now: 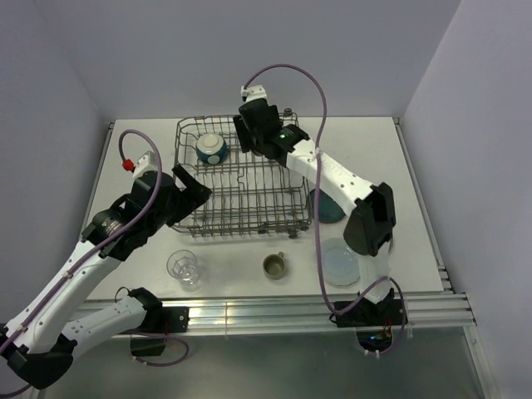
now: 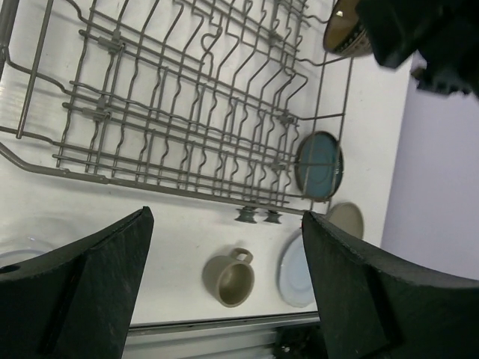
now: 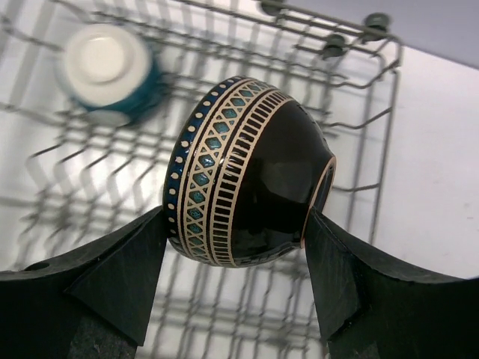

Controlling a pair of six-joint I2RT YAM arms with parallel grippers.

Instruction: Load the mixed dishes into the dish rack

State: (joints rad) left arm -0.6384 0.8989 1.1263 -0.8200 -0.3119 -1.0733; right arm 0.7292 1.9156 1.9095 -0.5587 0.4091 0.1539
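Surfaces noted: brown bowl (image 3: 262,179) glossy, smooth glazed ceramic; rack (image 1: 258,199) dull grey metal wire; glass (image 1: 184,268) clear, shiny; mug (image 1: 275,266) matt.

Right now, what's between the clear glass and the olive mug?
Nothing: the top view shows bare table between the clear glass and the olive mug.

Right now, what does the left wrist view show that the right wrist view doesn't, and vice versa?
Only left wrist: the open, empty left hand, the olive-grey mug upright on the table, and the teal plate, pale-blue plate and beige plate outside the dish rack. Only right wrist: the right hand clamped on the dark brown bowl, and the teal bowl inside the rack. Both: the rack's wires; the left wrist view probably catches that dark bowl's rim at its top edge.
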